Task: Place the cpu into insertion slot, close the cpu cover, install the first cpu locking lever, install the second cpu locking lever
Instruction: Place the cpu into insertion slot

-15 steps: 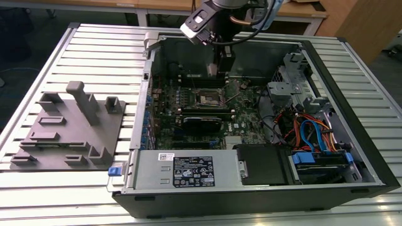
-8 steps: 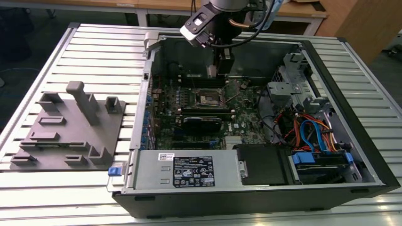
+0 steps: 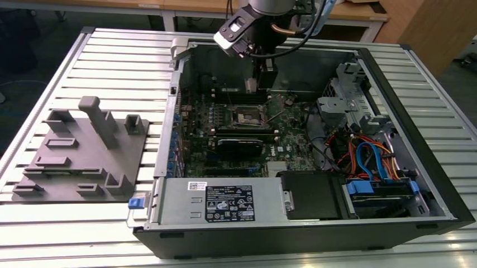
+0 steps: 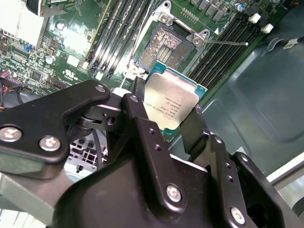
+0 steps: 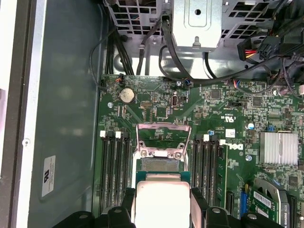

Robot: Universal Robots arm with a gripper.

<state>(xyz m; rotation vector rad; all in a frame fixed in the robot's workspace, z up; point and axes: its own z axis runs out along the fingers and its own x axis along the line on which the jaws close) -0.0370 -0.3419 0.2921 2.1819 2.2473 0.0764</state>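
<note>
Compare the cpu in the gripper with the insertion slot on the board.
Surface: the cpu has a smooth pale metal top; the insertion slot shows a dark field of fine contacts. State: the cpu is clamped in the gripper, off the green board; the insertion slot sits in that board, uncovered and empty. Both are square.

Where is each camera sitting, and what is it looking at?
Exterior view: off the arm, high up, looking down into the open black computer case on the slatted metal table; the robot arm reaches in from the far side.
Second wrist view: rides on the arm, looking past the black tool, shut on the small square silver-topped chip, toward the green circuit board.
First wrist view: also on the arm, facing the board's square silvery-rimmed socket; tool tips flank the chip.
Both wrist views share tool, chip and socket.
</note>
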